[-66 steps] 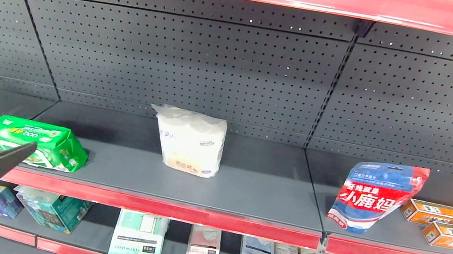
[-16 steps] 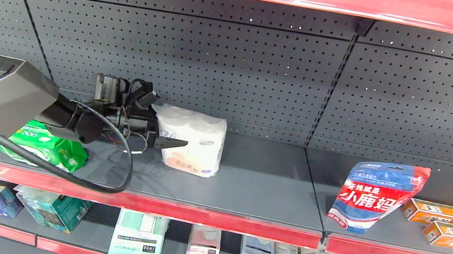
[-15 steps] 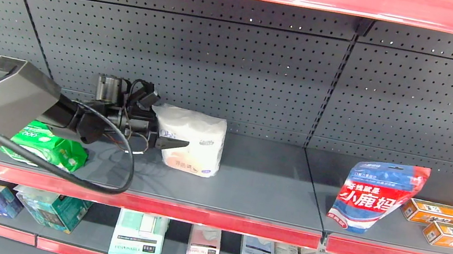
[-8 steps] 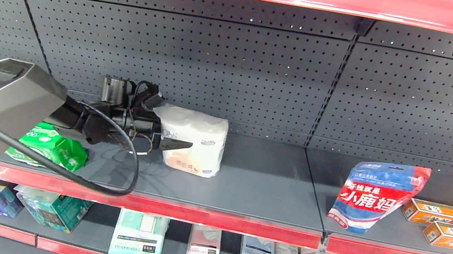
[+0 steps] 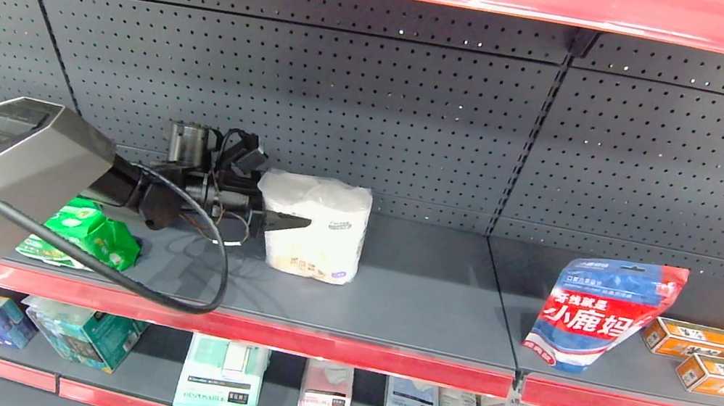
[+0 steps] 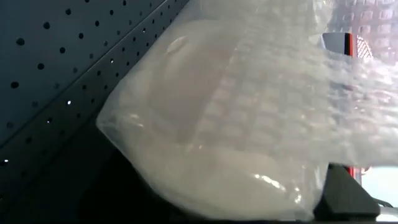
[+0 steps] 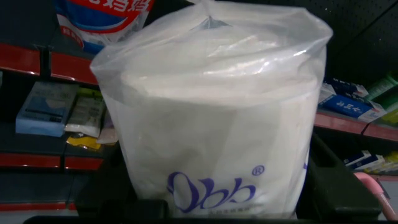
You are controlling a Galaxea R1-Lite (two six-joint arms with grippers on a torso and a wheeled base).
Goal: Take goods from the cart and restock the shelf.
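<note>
Forearm shell: boxy silver-grey casing with flat faces, bevelled edges and a darker recessed panel on top.
Cable: thick black cable, smooth-sheathed.
Wrist: rounded black joint, a short bare-metal cylinder on top, thin loose wires beneath.
Right gripper: matte black, with broad, angular fingers.

Clear-wrapped toilet-paper pack stands upright on the shelf — second pack gripped, upright.
</note>
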